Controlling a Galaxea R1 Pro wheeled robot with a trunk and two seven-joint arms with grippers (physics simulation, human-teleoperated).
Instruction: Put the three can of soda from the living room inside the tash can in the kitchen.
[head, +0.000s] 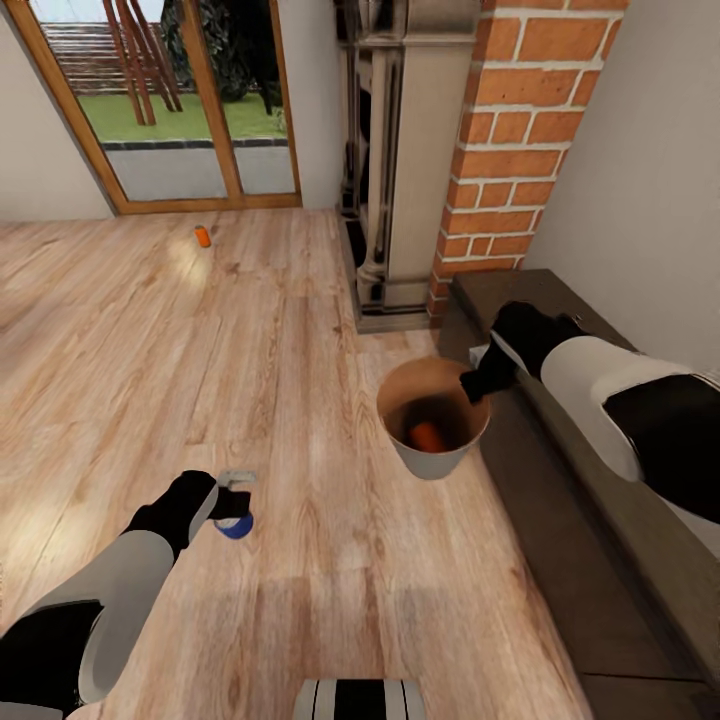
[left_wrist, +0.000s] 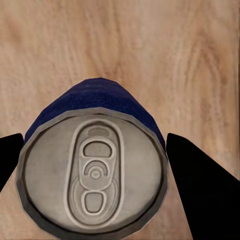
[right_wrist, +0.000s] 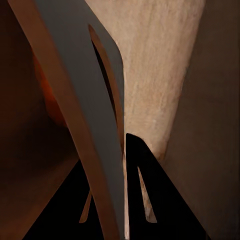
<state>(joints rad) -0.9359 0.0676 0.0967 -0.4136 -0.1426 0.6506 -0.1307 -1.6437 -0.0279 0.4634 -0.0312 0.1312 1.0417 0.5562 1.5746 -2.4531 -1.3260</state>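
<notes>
A pale wood plank floor (head: 250, 400) covers the living room, its grain running toward the wood-framed glass doors (head: 170, 110), through which a green lawn shows. Beside the doors stands a grey stone fireplace surround (head: 395, 170) with a red brick column (head: 510, 150) against it.

The small round tapered bin, copper-brown inside and pale grey outside (head: 435, 415), stands on the floor in front of the fireplace, just beside a low dark grey-brown table (head: 590, 480). One orange soda can (head: 428, 435) lies inside the bin at its bottom. A second orange can (head: 203, 236) lies on the floor well away from the bin, near the glass doors.

The right gripper (head: 478, 385) reaches to the bin's rim on the table side; in the right wrist view its dark fingers (right_wrist: 150, 195) straddle the thin grey wall of the bin (right_wrist: 80, 90) and appear closed on it.

The left gripper (head: 235, 508) hangs low over the floor, well apart from the bin, with the third can (left_wrist: 95, 170), blue-banded and silver-topped, between its fingers (left_wrist: 200, 185). The left wrist view shows the can upright, both dark fingers touching its sides, gripping it.
</notes>
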